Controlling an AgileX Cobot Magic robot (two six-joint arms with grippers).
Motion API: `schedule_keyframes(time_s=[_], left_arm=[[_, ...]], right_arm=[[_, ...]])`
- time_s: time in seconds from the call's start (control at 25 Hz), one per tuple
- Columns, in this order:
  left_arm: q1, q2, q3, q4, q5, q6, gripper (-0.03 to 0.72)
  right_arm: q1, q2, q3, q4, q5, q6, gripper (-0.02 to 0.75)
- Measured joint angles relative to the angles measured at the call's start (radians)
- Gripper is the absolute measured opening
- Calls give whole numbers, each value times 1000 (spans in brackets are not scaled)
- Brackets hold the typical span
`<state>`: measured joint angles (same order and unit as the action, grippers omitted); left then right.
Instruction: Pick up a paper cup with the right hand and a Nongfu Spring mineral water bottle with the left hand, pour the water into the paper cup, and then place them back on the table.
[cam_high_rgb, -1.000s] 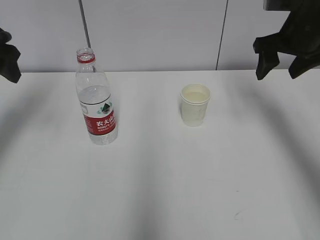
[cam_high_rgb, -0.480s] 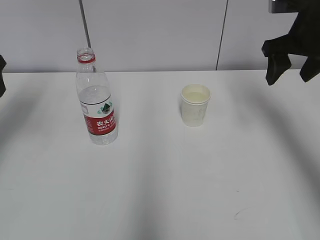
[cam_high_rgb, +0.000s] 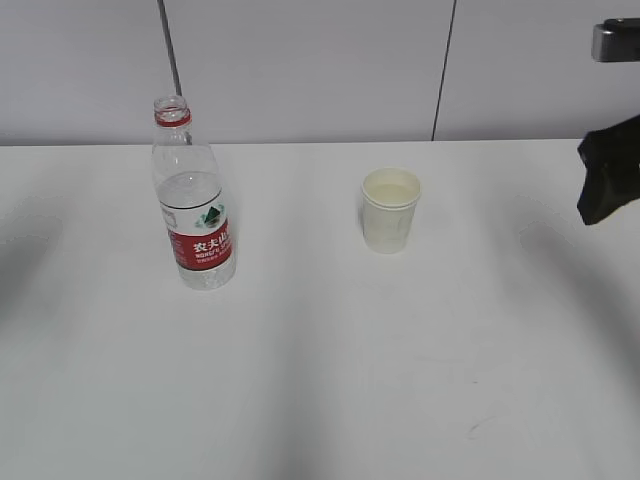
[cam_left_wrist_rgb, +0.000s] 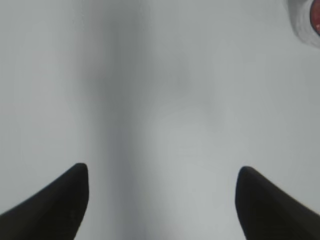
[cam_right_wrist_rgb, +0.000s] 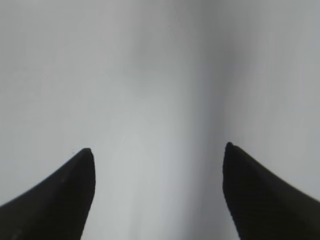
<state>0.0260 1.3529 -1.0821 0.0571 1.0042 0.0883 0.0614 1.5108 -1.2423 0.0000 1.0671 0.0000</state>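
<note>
Two things stand upright and well apart on the white surface (cam_high_rgb: 330, 380): the Nongfu Spring mineral water bottle (cam_high_rgb: 192, 200), uncapped and partly full, to the left, and the paper cup (cam_high_rgb: 390, 210) near the middle, holding pale liquid. Neither is touched. The right gripper (cam_right_wrist_rgb: 157, 160) and the left gripper (cam_left_wrist_rgb: 162, 175) both have fingers spread wide over bare surface, holding nothing.
</note>
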Motion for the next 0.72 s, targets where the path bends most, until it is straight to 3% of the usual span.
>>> schedule_keyframes(time_s=[0.72], left_arm=[[0,-490,450,-23,-25,-20,549]], right_arm=[[0,-388,454,0,-89,-9,588]])
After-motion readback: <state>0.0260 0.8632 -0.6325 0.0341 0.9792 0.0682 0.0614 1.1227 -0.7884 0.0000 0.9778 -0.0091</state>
